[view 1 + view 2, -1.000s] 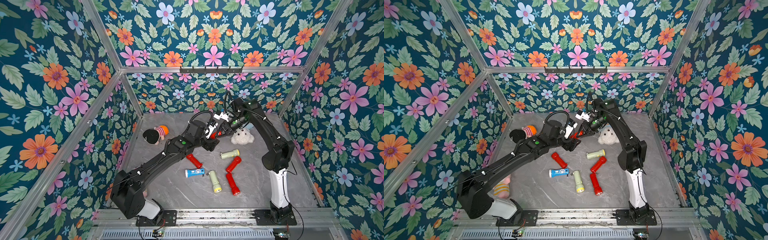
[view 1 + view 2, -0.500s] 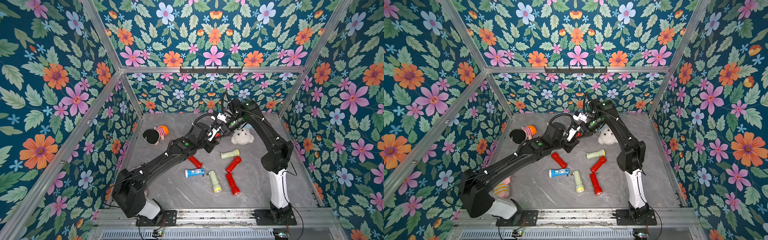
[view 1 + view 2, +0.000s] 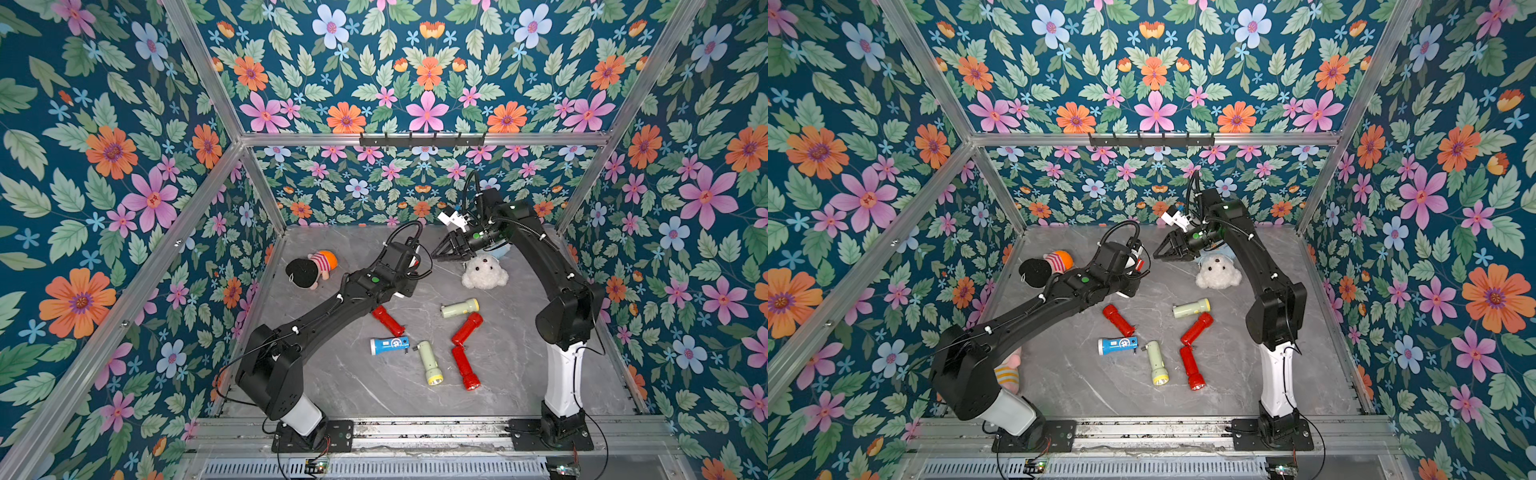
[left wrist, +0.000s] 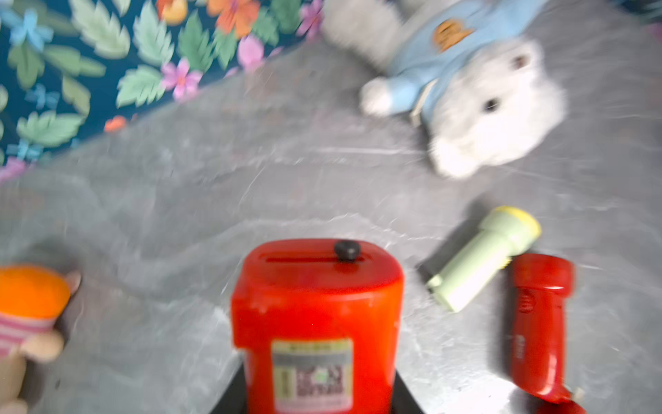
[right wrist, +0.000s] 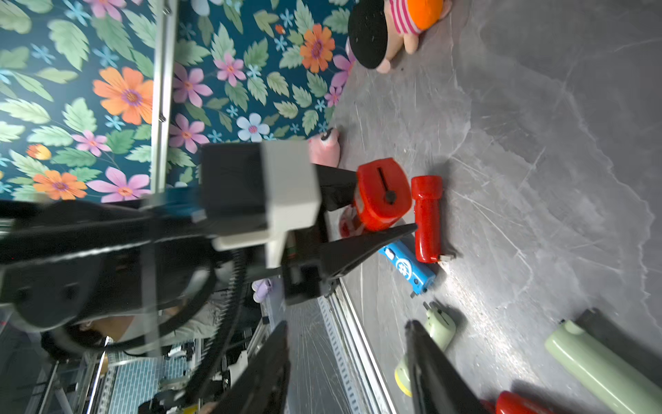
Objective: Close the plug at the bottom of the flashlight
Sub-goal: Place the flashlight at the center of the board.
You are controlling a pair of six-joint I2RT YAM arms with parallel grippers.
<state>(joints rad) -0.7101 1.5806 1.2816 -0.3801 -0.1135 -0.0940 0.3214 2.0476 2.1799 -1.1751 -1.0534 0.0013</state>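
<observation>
My left gripper [image 4: 317, 394] is shut on a red flashlight [image 4: 315, 315], held up above the table. The flashlight's bottom end faces the left wrist camera, showing a narrow slot and a small black knob [image 4: 346, 250]. No plug prongs stand out of that end. In the right wrist view the same flashlight [image 5: 381, 193] sits between the left gripper's black fingers [image 5: 372, 240]. My right gripper [image 3: 436, 253] [image 5: 347, 326] is open and empty. It hangs a short way right of the flashlight, pointing at it. In both top views the left wrist hides most of the flashlight.
Several other flashlights lie on the grey table [image 3: 353, 386]: red [image 3: 388, 321], blue [image 3: 388, 345], pale green [image 3: 430, 362], among others. A white plush [image 3: 484, 272] lies under the right arm, a doll [image 3: 311, 268] at back left. Flowered walls close three sides.
The left gripper has shut on the red flashlight. The right gripper has opened, let go of it and drawn back slightly.
</observation>
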